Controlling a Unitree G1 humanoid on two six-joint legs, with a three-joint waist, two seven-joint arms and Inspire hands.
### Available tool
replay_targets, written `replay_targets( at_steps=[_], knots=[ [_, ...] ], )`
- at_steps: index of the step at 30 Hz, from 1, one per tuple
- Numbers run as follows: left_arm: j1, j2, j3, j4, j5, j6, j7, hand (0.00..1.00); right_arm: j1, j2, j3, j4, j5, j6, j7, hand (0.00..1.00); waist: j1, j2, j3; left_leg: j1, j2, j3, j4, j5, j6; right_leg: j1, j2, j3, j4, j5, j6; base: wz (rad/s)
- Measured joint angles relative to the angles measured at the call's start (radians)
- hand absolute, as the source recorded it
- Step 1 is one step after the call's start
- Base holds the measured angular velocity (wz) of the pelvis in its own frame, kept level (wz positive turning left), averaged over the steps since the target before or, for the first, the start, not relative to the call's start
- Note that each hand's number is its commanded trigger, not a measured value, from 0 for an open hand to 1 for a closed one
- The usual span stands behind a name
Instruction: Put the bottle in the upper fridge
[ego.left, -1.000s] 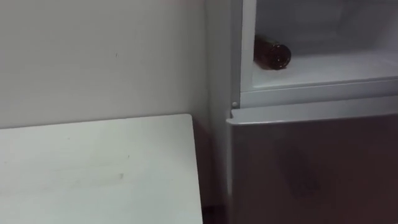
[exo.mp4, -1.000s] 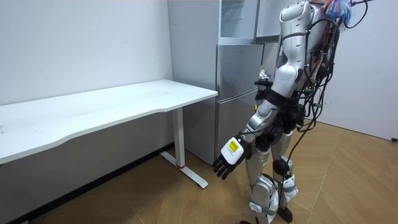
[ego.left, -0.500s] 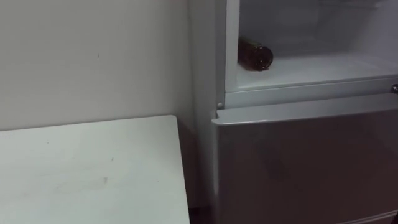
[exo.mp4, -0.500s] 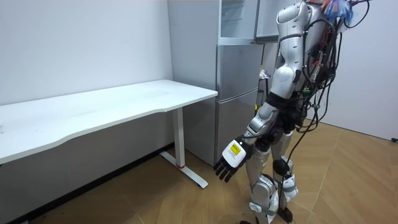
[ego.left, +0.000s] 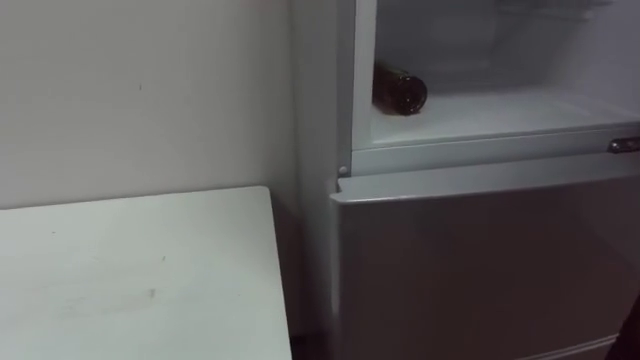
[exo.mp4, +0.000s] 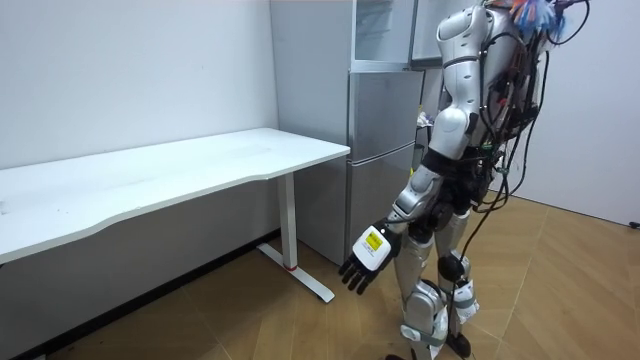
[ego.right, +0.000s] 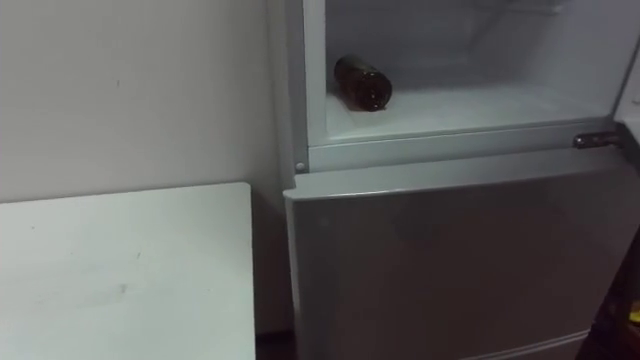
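A dark brown bottle (ego.left: 399, 90) (ego.right: 362, 82) lies on its side on the white floor of the open upper fridge compartment (ego.left: 500, 110), at its left end with its base facing me. In the room view I stand upright close in front of the grey fridge (exo.mp4: 385, 150). My left hand (exo.mp4: 364, 263) hangs low beside my leg with relaxed, spread fingers and holds nothing. A small part of my right hand (exo.mp4: 424, 121) peeks out past my torso near the fridge front.
The lower fridge door (ego.left: 480, 260) is closed below the compartment. A white table (ego.left: 130, 270) (exo.mp4: 150, 175) stands against the wall left of the fridge. The upper door (exo.mp4: 430, 30) stands open. Wooden floor lies to my right and behind me.
The eye view has shifted, so the fridge and table sit further left in the picture. The bottle stays where it lay. My left hand has swung slightly.
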Motion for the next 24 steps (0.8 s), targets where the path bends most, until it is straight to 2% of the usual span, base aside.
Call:
replay_targets(
  at_steps=[2, 4, 6, 10, 13, 15, 17, 21, 24],
  knots=[
    [0.003, 0.009, 0.003, -0.014, 0.0, 0.001, 0.0, 0.0, 0.0, -0.024, -0.004, -0.029, -0.014, -0.019, -0.053, 0.0, -0.002, -0.004, -0.0011, -0.005, -0.002, -0.002, -0.001, 0.0, 0.0, -0.005, -0.002, 0.0, 0.002, -0.001, 0.001, 0.0],
    [0.002, 0.025, 0.008, -0.033, 0.0, -0.003, 0.0, 0.0, -0.002, -0.054, -0.032, -0.059, -0.024, -0.024, -0.128, 0.0, -0.003, -0.015, 0.0039, -0.006, -0.005, -0.004, -0.003, 0.0, 0.001, -0.015, -0.007, -0.001, 0.02, -0.012, 0.002, 0.0],
    [0.002, 0.037, 0.009, -0.032, 0.0, -0.011, 0.004, 0.0, -0.007, -0.076, -0.047, -0.067, -0.044, -0.042, -0.177, 0.0, -0.004, -0.027, 0.0043, 0.002, -0.008, -0.004, -0.003, 0.0, 0.001, -0.015, -0.01, -0.002, 0.031, -0.02, 0.003, 0.0],
    [0.002, 0.038, 0.015, -0.031, 0.0, -0.019, 0.006, 0.0, -0.031, -0.104, -0.099, -0.088, -0.073, -0.066, -0.239, 0.0, -0.008, -0.041, 0.0055, 0.005, -0.009, -0.004, -0.003, 0.0, 0.0, -0.012, -0.011, -0.002, 0.032, -0.023, 0.004, 0.0],
    [0.002, 0.038, 0.019, -0.033, 0.013, -0.019, 0.005, 0.0, -0.031, -0.117, -0.134, -0.174, -0.076, -0.086, -0.286, 0.0, -0.007, -0.038, 0.0076, 0.0, -0.009, -0.004, -0.003, 0.0, 0.001, -0.016, -0.01, -0.002, 0.029, -0.023, 0.004, 0.0],
    [0.001, 0.038, 0.023, -0.039, 0.022, -0.021, -0.002, 0.0, -0.033, -0.15, -0.135, -0.193, -0.077, -0.105, -0.305, 0.0, -0.005, -0.037, 0.0065, -0.014, -0.009, -0.004, -0.003, -0.001, 0.002, -0.031, -0.01, -0.001, 0.032, -0.022, 0.003, 0.0],
    [0.002, 0.038, 0.033, -0.038, 0.022, -0.021, -0.003, 0.0, -0.033, -0.157, -0.151, -0.213, -0.088, -0.109, -0.314, 0.0, -0.001, -0.039, 0.005, -0.016, -0.009, -0.003, -0.003, -0.001, 0.001, -0.033, -0.01, -0.001, 0.033, -0.022, 0.003, 0.0],
    [0.006, 0.039, 0.038, -0.026, 0.027, -0.021, -0.004, 0.0, -0.033, -0.17, -0.159, -0.289, -0.244, -0.109, -0.35, 0.0, -0.001, -0.031, 0.0049, -0.013, -0.009, 0.001, -0.003, -0.001, 0.001, -0.031, -0.01, 0.004, 0.031, -0.022, 0.003, -0.02],
    [0.006, 0.039, 0.04, -0.02, 0.035, -0.022, -0.004, 0.0, -0.044, -0.183, -0.168, -0.36, -0.347, -0.11, -0.366, 0.0, -0.002, -0.033, 0.0037, -0.008, -0.009, 0.001, -0.003, 0.0, 0.001, -0.024, -0.009, 0.003, 0.028, -0.022, 0.003, 0.0]
  ],
)
